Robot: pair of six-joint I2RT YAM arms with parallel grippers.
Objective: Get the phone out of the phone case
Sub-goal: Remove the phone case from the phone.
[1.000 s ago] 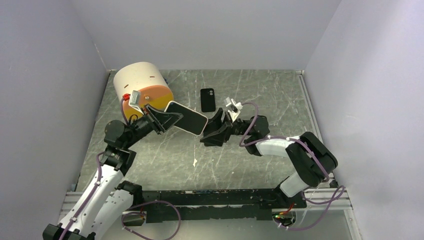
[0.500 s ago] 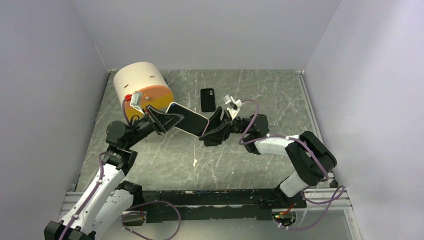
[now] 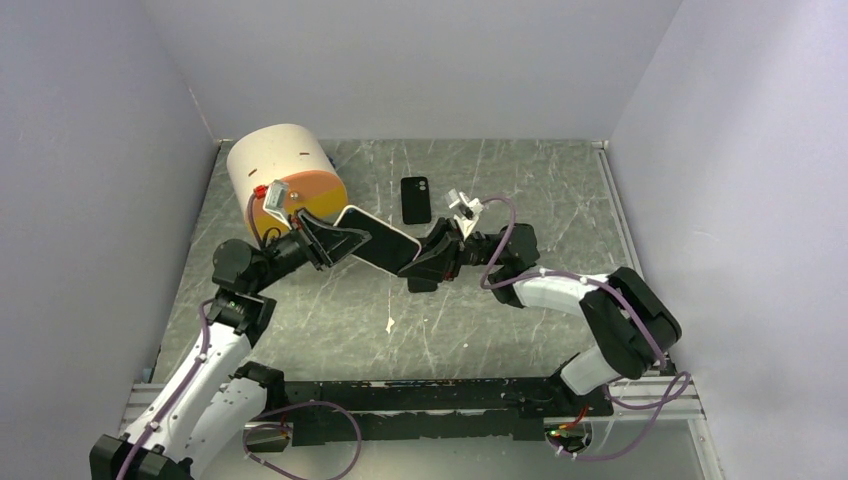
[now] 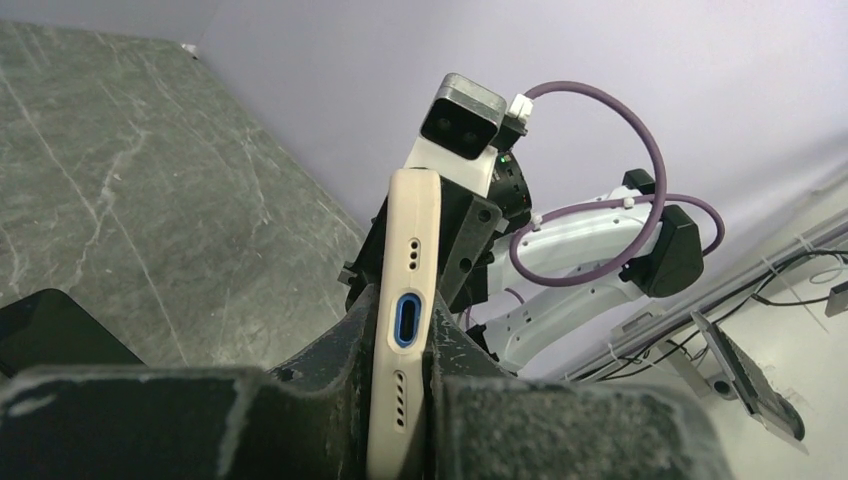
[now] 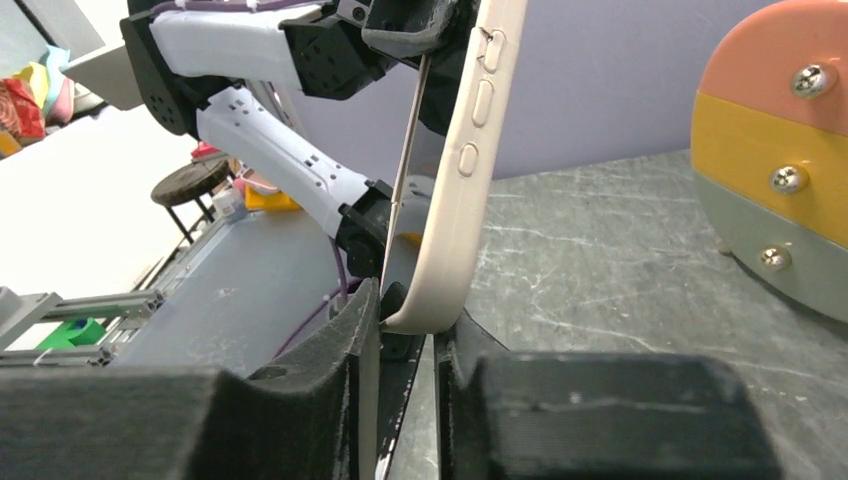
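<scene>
The left tool (image 3: 333, 238) was clenched on the charging-port end of the cream phone case (image 4: 405, 260). It held the case clear of the table (image 3: 540, 180), tilted, with the dark face of the phone (image 3: 382, 240) turned up and the phone seated inside. Against the view a second ago, this arm had hardly shifted. The right tool (image 3: 424, 262) had stayed at the free end and drawn its fingers closer together. Its fingers (image 5: 340, 350) now straddled the lower corner of the case, one on the screen side and one on the back. They looked to be touching it, but I could not tell whether they were pressing or only resting there. A thin dark edge ran beside the cream rim in the right wrist view. Whether that was the phone beginning to lift from the case was too fine to judge. The approach seemed done, and the next step was probably to peel or push the corner free while the left tool braced. A grip across both phone and case together would likely only squeeze them tighter. A dark phone-like slab (image 3: 416, 199) lay flat on the table beyond, well apart, and the cream cylinder (image 3: 275, 165) stood behind the left arm.
</scene>
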